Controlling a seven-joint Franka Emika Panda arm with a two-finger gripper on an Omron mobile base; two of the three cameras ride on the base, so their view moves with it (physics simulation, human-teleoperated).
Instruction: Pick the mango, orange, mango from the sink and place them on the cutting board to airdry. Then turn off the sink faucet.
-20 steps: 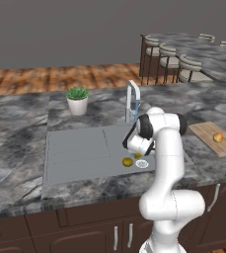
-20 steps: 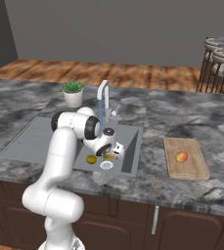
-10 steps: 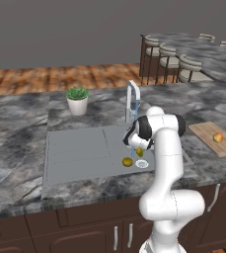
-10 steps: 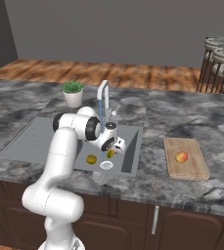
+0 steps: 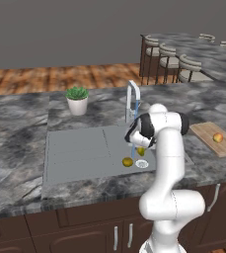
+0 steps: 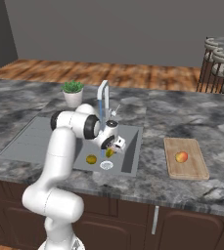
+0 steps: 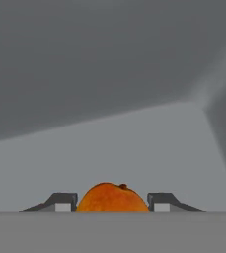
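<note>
My gripper (image 5: 140,148) (image 6: 111,150) (image 7: 112,203) is down in the sink (image 5: 75,148) (image 6: 30,141), just under the sink faucet (image 5: 131,99) (image 6: 103,93). It is shut on the orange (image 7: 112,197) (image 6: 109,153), whose round top shows between the two fingertips in the hand view. An olive-yellow mango (image 5: 128,161) (image 6: 91,158) lies on the basin floor beside the gripper. On the cutting board (image 5: 208,131) (image 6: 191,168) to the right rests a reddish-orange and yellow fruit (image 5: 217,138) (image 6: 181,156). A thin blue stream runs from the spout.
A round white drain (image 5: 142,163) (image 6: 106,165) sits next to the mango. A potted plant (image 5: 77,99) (image 6: 73,93) stands on the marble counter behind the sink. Bar stools (image 5: 169,59) (image 6: 221,63) line a far counter.
The jaws have closed from wide open onto the orange. The arm has risen a little, lifting the held fruit, and the other fruits stay where they were.
</note>
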